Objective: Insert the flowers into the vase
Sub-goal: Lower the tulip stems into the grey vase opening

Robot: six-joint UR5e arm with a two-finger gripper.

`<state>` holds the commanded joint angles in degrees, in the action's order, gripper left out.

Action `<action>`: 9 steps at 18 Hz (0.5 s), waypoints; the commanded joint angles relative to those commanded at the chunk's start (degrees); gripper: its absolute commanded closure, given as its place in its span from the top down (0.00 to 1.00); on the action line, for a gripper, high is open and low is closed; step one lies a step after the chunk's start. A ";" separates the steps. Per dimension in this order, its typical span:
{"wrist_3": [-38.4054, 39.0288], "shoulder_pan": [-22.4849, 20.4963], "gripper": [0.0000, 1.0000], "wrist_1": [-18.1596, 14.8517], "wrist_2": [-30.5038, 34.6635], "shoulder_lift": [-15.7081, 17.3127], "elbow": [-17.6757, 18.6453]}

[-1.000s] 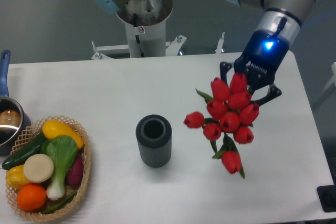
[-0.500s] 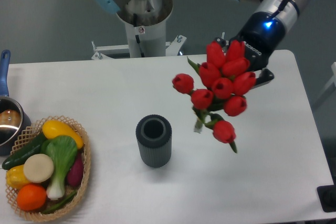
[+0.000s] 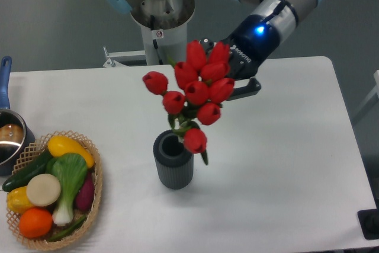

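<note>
— Camera view, fixed above: what is being held by the pincer point(image 3: 228, 78)?

— The flowers point(image 3: 193, 90) are being gripped by it, with its fingers clamped on the bunch from behind; most of the pincer is being hidden by the red buds, and only a dark finger is being shown at the right of them.

— Where is the bunch being kept?

— It is being held in the air, tilted, with the buds up toward the arm and the green stems pointing down to the left. The lowest bud is being shown just over the right rim of the vase point(image 3: 173, 160), and the stem ends are being seen at its mouth; whether they are inside cannot be told.

— And the vase?

— It is being left upright on the white surface point(image 3: 284, 164), near the middle. A wicker basket point(image 3: 95, 191) of vegetables is being seen at the lower left, and a steel pot point(image 3: 10, 137) at the left edge
</note>
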<state>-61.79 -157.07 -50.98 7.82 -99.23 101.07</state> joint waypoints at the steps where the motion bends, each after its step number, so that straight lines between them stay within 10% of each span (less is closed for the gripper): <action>1: -0.09 0.27 0.06 0.00 0.09 0.09 0.35; 9: -0.35 0.44 0.06 1.23 2.10 -0.88 1.84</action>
<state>-62.14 -156.62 -49.75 9.92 -100.11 102.91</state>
